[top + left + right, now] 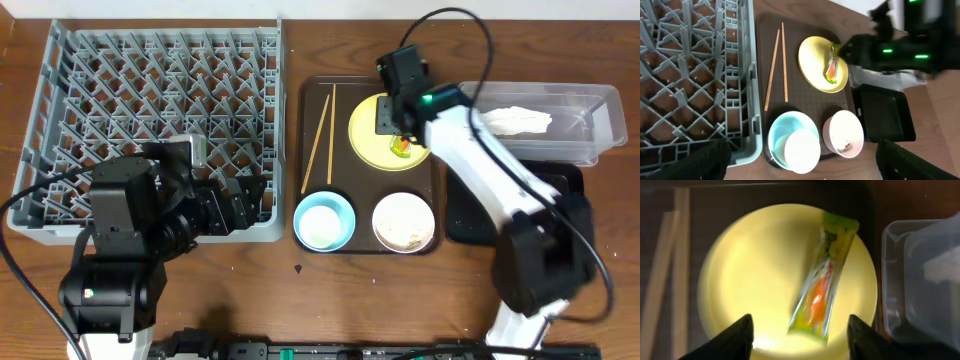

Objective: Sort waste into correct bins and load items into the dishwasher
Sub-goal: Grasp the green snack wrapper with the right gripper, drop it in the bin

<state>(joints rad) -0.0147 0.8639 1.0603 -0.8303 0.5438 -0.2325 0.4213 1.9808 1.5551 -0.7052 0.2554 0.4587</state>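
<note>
Poised over the yellow plate (755, 280), I am closing my half-open right gripper (801, 332) above the green-and-orange wrapper (822, 285) (light, slick, crinkly), aiming to pinch its narrow middle.

White-shelled right arm (480, 160) with black joints, green lights and looping black cables.

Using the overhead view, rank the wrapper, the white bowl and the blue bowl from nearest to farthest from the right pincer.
1. Wrapper, on the yellow plate directly under the right pincer.
2. White bowl, at the tray's near-right corner.
3. Blue bowl, at the tray's near-left corner.
</note>
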